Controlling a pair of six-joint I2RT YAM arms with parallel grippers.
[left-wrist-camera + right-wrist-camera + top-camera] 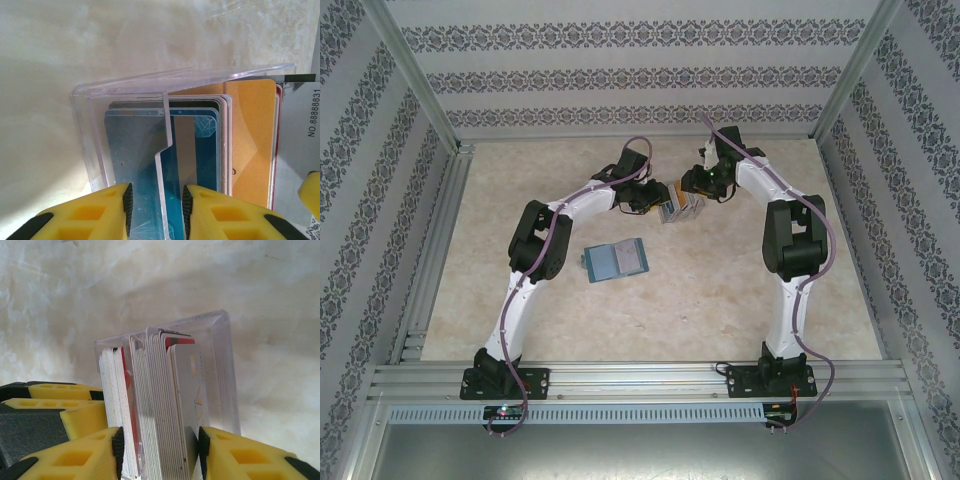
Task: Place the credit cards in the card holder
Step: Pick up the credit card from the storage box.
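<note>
Left wrist view: grey card (295,160) printed "NO.88888831"

The right end effector (160,442) is part open over credit cards (162,400) standing inside a clear box (222,365).

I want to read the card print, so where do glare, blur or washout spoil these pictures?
Left wrist: glare lines the edges of the clear case, the credit cards are sharp, a number is legible at right. Right wrist: the table is washed out pale, the cards' edges crisp. Top external: even, soft light, cards too small to read.
</note>
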